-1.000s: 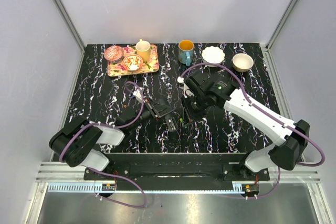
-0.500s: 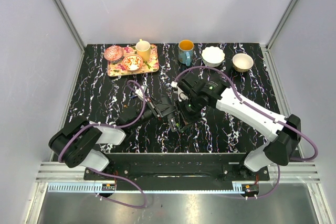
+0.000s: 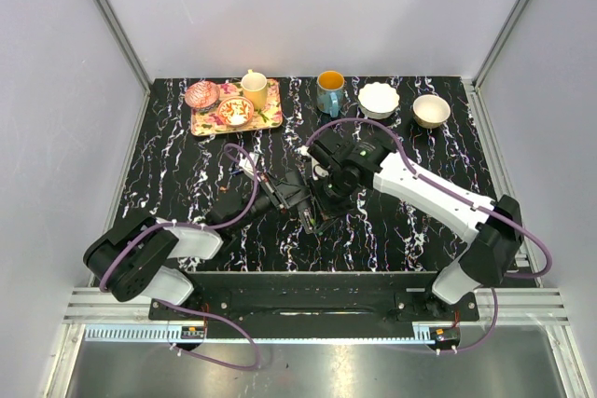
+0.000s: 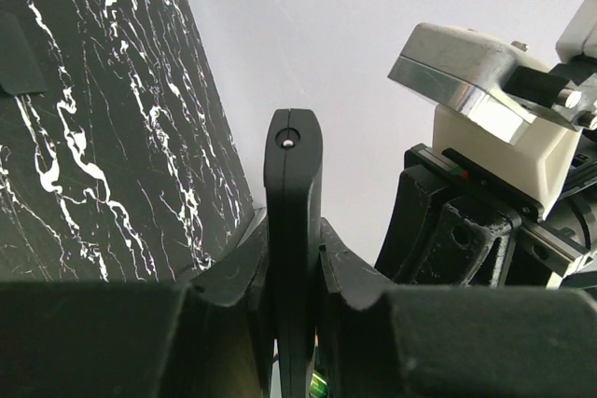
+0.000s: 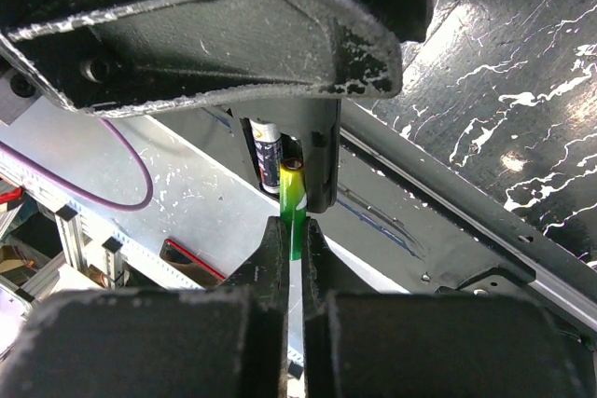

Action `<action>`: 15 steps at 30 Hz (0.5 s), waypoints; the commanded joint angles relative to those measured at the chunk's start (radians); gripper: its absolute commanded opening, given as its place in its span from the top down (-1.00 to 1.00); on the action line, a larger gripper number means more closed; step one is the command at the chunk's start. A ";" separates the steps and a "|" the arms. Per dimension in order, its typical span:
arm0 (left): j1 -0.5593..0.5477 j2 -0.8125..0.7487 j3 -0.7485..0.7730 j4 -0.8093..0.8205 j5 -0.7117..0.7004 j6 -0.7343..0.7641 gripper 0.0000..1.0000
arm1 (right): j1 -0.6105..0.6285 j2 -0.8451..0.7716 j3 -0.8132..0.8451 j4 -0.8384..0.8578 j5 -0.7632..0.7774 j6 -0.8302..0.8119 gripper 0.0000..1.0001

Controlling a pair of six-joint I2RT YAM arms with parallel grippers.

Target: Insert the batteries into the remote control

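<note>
**A:** How will the battery handle?

**B:** It's light, stiff and slick. Your right fingers (image 5: 270, 263) are closed narrowly on the lower end of the green battery (image 5: 293, 195), with its tip at the open compartment of the remote (image 4: 293, 174), beside a cell (image 5: 270, 151) already seated. Grip it low so the tip can enter.

**A:** And the remote?

**B:** It's light and rigid; your left fingers (image 4: 233, 277) clamp its flat faces, edge-on. A second ago your right fingers were well to the right of the remote; now they meet it
</note>
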 commanded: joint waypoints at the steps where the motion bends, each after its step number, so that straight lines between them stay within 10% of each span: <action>1: -0.010 -0.034 -0.012 0.109 -0.035 -0.003 1.00 | 0.008 0.017 0.043 0.011 0.028 0.012 1.00; 15: -0.019 -0.034 -0.047 0.154 -0.035 -0.031 1.00 | 0.008 0.066 0.091 0.012 0.087 0.012 1.00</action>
